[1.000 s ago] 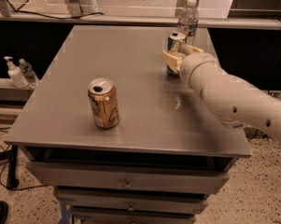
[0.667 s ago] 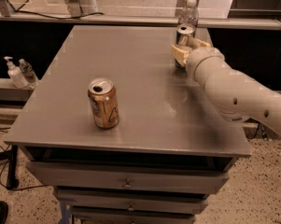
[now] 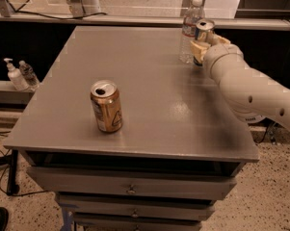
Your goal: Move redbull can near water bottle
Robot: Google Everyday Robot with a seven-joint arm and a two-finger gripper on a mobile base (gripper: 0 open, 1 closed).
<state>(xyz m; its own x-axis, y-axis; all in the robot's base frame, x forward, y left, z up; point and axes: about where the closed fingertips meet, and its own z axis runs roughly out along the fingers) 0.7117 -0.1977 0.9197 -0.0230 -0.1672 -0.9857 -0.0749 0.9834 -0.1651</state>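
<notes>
The redbull can point(image 3: 204, 31), slim with a silver top, stands upright at the far right of the grey table point(image 3: 144, 90). My gripper point(image 3: 201, 47) is shut on the can, with a cream finger point(image 3: 199, 48) across its lower body. The water bottle point(image 3: 189, 29), clear with a white cap and a label band, stands right beside the can on its left, nearly touching. My white arm point(image 3: 250, 88) reaches in from the right.
A wider gold-tan can point(image 3: 106, 106) stands open-topped at the front left of the table. Drawers sit below the tabletop. A soap dispenser point(image 3: 14, 76) and a small bottle point(image 3: 28, 74) stand on a low shelf at the left.
My gripper has carried the redbull can farther back and to the right, ending beside the water bottle. The gold can has not moved.
</notes>
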